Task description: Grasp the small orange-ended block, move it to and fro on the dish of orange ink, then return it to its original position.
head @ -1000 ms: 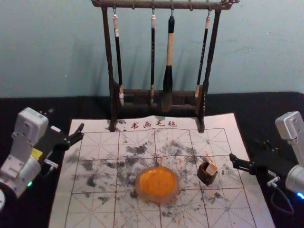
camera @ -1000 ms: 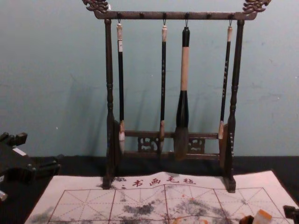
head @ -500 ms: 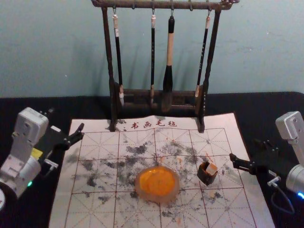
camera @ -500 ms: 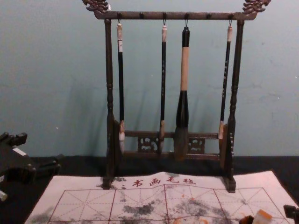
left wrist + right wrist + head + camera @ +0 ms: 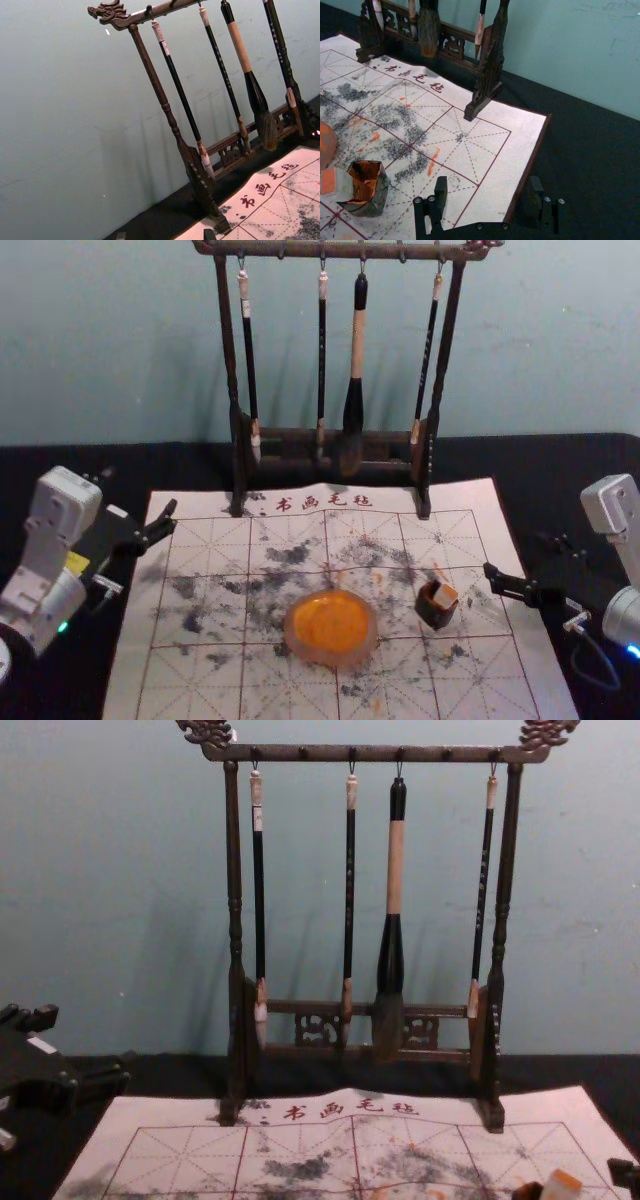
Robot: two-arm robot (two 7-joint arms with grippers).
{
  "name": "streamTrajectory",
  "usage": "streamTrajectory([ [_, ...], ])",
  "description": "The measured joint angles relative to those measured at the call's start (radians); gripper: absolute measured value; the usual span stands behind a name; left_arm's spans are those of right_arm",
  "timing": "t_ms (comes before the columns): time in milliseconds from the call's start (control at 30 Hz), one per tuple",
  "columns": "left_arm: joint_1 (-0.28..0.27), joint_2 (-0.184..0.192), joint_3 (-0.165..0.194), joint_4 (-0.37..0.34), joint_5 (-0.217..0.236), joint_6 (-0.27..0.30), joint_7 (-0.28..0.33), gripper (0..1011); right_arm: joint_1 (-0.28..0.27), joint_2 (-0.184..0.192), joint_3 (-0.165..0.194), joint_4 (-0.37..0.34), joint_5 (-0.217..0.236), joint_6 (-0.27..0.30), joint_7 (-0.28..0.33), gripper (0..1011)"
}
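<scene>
In the head view, the small pale block with an orange end (image 5: 445, 595) rests tilted in a small dark holder (image 5: 434, 614), right of the orange ink dish (image 5: 332, 628). My right gripper (image 5: 515, 555) stands open to the right of the holder, touching neither. The right wrist view has the block (image 5: 336, 185) jutting over the rim of the holder (image 5: 376, 197), with the open right gripper (image 5: 488, 185) apart from both. My left gripper (image 5: 140, 492) is open by the mat's far left corner, holding nothing; its fingertips (image 5: 209, 234) also enter the left wrist view.
A wooden rack (image 5: 335, 435) with several hanging brushes stands at the mat's far edge, before the wall. The ink-stained paper mat (image 5: 200, 680) lies on a black table (image 5: 560, 465). Bare mat surface lies between the dish and the rack.
</scene>
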Motion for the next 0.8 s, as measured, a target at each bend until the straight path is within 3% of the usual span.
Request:
streamTrajectory([
  [800,0.0,0.0,0.0,0.0,0.0,0.0,0.0,1001,0.0,0.0,0.0,-0.001,0.001,0.0,0.0,1000],
])
